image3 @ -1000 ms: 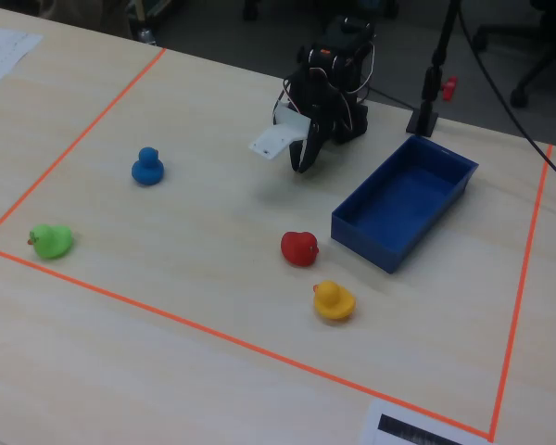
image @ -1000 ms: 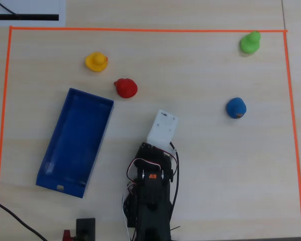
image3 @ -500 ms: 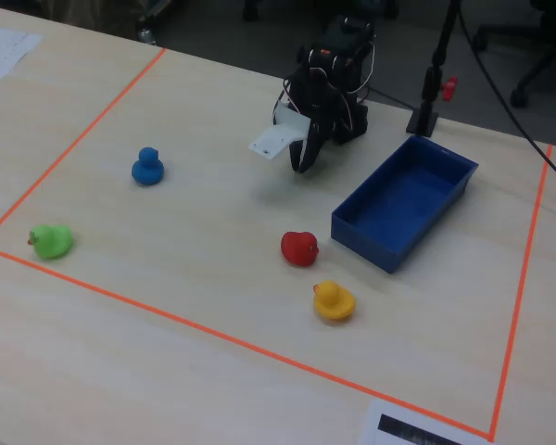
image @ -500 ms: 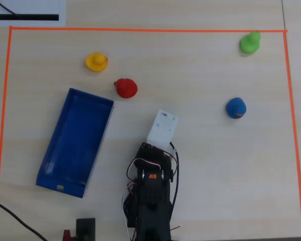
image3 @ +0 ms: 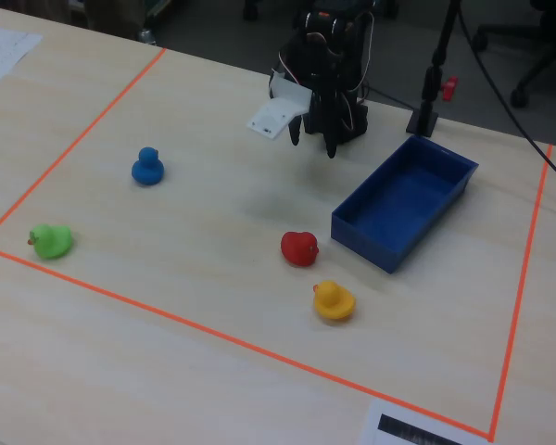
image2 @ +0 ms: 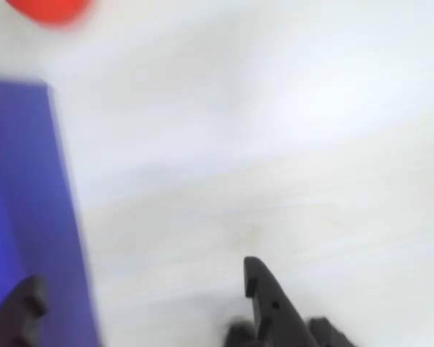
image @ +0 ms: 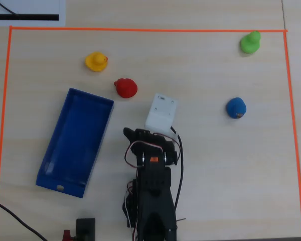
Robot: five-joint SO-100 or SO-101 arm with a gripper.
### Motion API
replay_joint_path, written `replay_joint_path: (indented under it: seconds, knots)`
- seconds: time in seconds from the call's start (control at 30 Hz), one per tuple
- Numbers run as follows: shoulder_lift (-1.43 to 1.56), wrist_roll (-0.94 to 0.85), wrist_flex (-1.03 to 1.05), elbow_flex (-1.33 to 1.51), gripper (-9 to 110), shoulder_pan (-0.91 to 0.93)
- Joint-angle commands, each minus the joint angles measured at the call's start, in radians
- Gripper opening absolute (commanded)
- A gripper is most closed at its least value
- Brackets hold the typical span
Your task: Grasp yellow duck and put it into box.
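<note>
The yellow duck (image: pixel 96 62) sits on the table beyond the far end of the blue box (image: pixel 75 135); in the fixed view the duck (image3: pixel 334 301) is in front of the box (image3: pixel 403 199). My gripper (image3: pixel 313 139) hangs open and empty above the table, beside the box and well away from the duck. In the wrist view the gripper (image2: pixel 141 296) shows two dark fingers wide apart, one over the box wall (image2: pixel 22 202). The yellow duck is out of the wrist view. In the overhead view the white wrist camera block (image: pixel 161 113) sits beside the fingers.
A red duck (image: pixel 125 88) (image3: pixel 299 248) sits between my gripper and the yellow duck, near the box corner, and shows in the wrist view (image2: pixel 50 9). A blue duck (image: pixel 236 108) and a green duck (image: pixel 250 42) are on the other side. Orange tape (image: pixel 140 29) frames the area.
</note>
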Motion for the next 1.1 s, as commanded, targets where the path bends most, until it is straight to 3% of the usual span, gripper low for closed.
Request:
replay_joint_path:
  seconds: [0.0, 0.27, 1.07]
  knots:
    - [-0.376, 0.071, -0.037, -0.471, 41, -0.035]
    - [-0.888, 0.19, -0.043, -0.957, 42, -0.141]
    - [-1.603, 0.282, -0.166, -1.497, 42, -0.262]
